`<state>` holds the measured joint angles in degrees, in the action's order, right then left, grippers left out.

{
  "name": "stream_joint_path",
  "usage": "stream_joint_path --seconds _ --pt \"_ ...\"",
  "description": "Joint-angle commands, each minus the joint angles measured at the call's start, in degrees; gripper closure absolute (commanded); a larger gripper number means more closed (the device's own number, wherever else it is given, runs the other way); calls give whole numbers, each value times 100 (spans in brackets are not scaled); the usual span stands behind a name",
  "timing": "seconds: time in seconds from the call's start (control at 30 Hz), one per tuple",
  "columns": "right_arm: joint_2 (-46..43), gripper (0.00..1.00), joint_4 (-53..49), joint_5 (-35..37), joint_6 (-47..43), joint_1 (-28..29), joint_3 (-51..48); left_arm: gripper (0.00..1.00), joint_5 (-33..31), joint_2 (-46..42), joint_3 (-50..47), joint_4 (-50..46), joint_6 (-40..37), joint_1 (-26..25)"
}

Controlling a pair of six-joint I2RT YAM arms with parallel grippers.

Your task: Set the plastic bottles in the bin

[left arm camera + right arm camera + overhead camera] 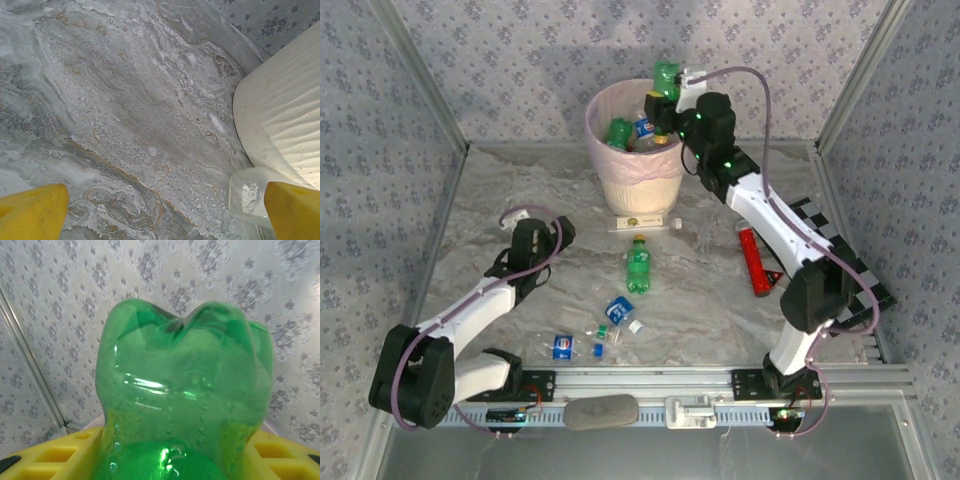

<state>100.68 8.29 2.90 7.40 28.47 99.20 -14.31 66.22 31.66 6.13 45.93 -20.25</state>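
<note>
My right gripper [670, 97] is raised over the far right rim of the bin [603, 110] and is shut on a green bottle [666, 77]. In the right wrist view that bottle [185, 390] stands bottom up between the yellow fingers [55, 455]. A green bottle [619, 131] and a blue-labelled one [644, 128] lie inside the bin. On the table lie a green bottle with a yellow cap [639, 265], two clear blue-labelled bottles [619, 309] [562, 346] and an orange-red bottle [753, 260]. My left gripper [552, 235] hangs open over bare table, left of the bin [285, 115].
A clear white-labelled bottle [638, 221] lies at the bin's foot; its end [247, 195] sits by my left gripper's right finger [292, 210]. Capped bottles [601, 333] lie near the front rail. A checkered board [840, 250] lies along the right wall. Patterned walls close in three sides.
</note>
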Motion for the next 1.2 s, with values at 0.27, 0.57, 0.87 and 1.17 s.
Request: stream_joint_path --seconds 0.27,0.57,0.87,1.17 --pt "1559 48 -1117 -240 -523 149 1839 0 -28 -421 -125 -182 -122 37" --pt "2325 43 -1868 -18 -810 355 2727 0 -70 -595 -131 -323 -172 39" --pt "2489 12 -2093 223 -1080 504 3086 0 -101 -707 -169 -359 -165 34" --pt "1929 1 -2245 32 -900 569 2937 0 -8 -715 -151 -319 -196 39"
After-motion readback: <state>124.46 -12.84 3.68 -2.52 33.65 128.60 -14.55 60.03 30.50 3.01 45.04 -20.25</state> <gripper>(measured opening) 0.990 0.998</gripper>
